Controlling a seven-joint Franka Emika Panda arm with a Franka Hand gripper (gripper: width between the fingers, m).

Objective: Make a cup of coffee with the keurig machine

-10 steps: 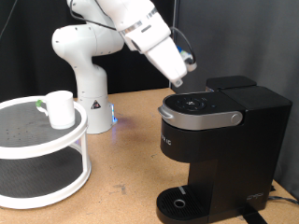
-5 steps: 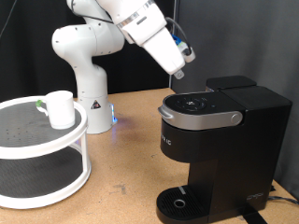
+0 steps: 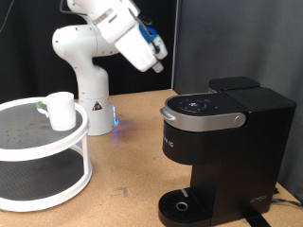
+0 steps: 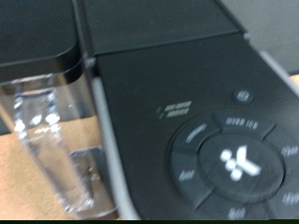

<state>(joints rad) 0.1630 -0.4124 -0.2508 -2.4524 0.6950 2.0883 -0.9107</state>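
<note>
The white cup (image 3: 62,110) stands on the top tier of a round white stand at the exterior view's left, with a pale green mark beside it. The black keurig machine (image 3: 222,142) stands at the right with its grey-handled lid down and its drip tray (image 3: 182,205) bare. My gripper (image 3: 154,64) hangs in the air above and to the left of the machine, touching nothing. Its fingers do not show clearly. The wrist view shows the machine's round button panel (image 4: 234,159) and its clear water tank (image 4: 47,131), with no fingers and no held thing in view.
The two-tier round white stand (image 3: 57,184) fills the left of the wooden table. The arm's white base (image 3: 87,90) stands behind it, with a blue light low on its side. A dark curtain hangs behind the machine.
The gripper has risen off the machine's top and swung up and to the exterior view's left. The cup and the machine have not moved.
</note>
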